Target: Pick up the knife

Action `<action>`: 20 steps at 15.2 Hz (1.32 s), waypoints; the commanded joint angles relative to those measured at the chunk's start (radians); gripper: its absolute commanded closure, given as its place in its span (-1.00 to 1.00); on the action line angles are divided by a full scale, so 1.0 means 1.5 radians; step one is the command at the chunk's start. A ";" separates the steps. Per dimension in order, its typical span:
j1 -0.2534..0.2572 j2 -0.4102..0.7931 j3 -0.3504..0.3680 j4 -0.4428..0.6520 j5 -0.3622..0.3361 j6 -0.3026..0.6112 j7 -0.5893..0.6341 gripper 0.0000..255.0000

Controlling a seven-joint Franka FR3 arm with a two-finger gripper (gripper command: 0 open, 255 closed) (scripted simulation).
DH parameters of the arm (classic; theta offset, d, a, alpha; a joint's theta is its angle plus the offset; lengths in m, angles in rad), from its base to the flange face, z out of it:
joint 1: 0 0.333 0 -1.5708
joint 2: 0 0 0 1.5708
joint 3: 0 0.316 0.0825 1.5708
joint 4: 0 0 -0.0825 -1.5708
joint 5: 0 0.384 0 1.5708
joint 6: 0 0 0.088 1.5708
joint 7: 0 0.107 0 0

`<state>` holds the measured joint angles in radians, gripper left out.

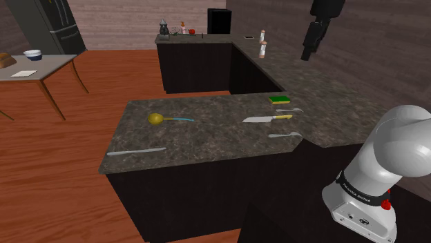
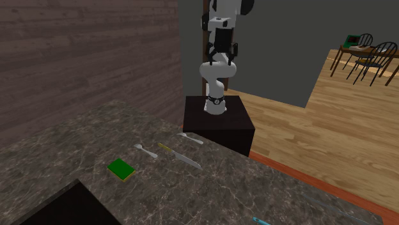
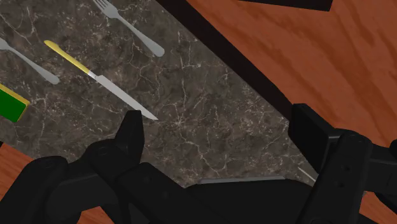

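fingers stand apart with nothing between them, so you have no grasp yet. in the wrist view they hang well above the counter, and the knife lies past the tip of one finger, not between the two. in the shoulder view the fingers are high over the far part of the counter, well apart from the knife.

the knife lies flat on the dark marbled counter, with a yellow handle and a grey blade. it sits between a fork on one side and a second grey utensil on the other, apart from both. a green sponge lies just beyond that second utensil.

progress, as i judge it: nothing is done. the knife is untouched and flat. the whole job is left: bring the fingers down over the knife, line them across the handle or blade, close, then lift. watch the two neighbours when you close, since both lie near.

writing: a dark band on the arm near its base carries small white lettering, too small to read. there is no label or brand on the knife, the sponge or the counter that you can read.
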<state>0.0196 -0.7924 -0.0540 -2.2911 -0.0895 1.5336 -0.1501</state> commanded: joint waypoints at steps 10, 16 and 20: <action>0.008 0.014 -0.127 -0.149 -0.070 0.185 -0.185 -1.00; 0.018 0.090 -0.223 -0.199 -0.108 0.325 -0.312 -1.00; 0.038 0.170 -0.292 -0.209 -0.117 0.424 -0.404 -1.00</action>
<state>0.0651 -0.5770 -0.4628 -2.6077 -0.2646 2.1264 -0.7157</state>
